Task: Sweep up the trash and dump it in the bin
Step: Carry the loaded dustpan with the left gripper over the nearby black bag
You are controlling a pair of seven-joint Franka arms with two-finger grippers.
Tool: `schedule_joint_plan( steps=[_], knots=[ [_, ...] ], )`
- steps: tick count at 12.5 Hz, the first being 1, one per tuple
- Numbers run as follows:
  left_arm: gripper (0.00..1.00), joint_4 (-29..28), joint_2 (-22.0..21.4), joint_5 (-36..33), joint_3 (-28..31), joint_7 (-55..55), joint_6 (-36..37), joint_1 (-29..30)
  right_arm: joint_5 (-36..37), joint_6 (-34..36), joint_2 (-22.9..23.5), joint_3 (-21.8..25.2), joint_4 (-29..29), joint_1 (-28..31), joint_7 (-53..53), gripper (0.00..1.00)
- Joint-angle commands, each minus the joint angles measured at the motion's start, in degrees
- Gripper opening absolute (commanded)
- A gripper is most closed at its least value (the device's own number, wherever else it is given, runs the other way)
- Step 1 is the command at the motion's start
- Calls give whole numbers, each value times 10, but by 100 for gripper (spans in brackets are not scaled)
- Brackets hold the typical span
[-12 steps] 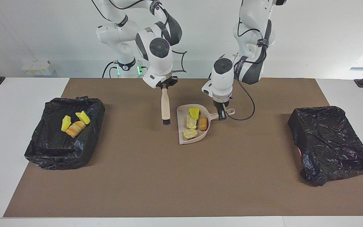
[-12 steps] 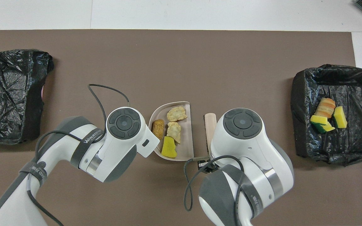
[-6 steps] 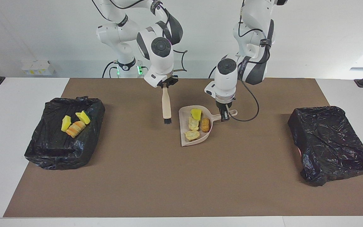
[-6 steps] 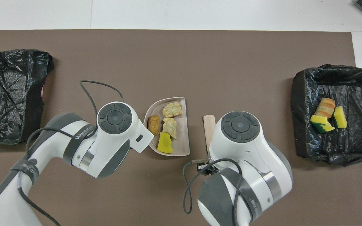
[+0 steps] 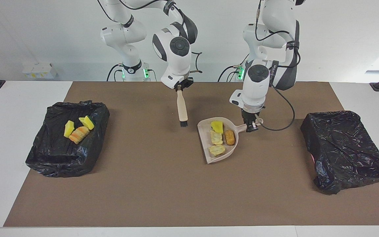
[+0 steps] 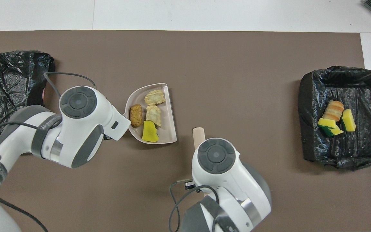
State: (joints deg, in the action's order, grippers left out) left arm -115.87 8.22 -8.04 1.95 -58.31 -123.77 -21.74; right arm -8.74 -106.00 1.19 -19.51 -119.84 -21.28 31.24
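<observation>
Trash [image 5: 218,138]: four bits lie in the dustpan [image 5: 209,154], three in the right arm's end bin [image 5: 61,158]. Left gripper [image 5: 250,126] clamps the pan's handle, hidden overhead by its arm. Right gripper [image 5: 180,87] clamps the brush [image 5: 182,110].

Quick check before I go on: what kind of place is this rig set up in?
Most likely a robotics lab bench, not a real kitchen. Two arms stand at a white table covered by a brown mat, two bag-lined bins sit at its ends, and the walls are bare.
</observation>
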Motion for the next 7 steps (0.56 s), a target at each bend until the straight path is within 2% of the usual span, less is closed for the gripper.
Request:
schedule_joint_plan(
  steps=[1,4,7],
  knots=[
    [0,29,-15,-7,-5,-67,33,63,-7,-43,29,-1,-7,-58,55,0],
    [0,52,-23,-6,-5,-145,30,153,-7,-94,76,-1,-2,-106,122,0],
    [0,110,-1,19,-5,-295,34,257,-17,-98,83,-1,-3,-107,123,0]
  ],
)
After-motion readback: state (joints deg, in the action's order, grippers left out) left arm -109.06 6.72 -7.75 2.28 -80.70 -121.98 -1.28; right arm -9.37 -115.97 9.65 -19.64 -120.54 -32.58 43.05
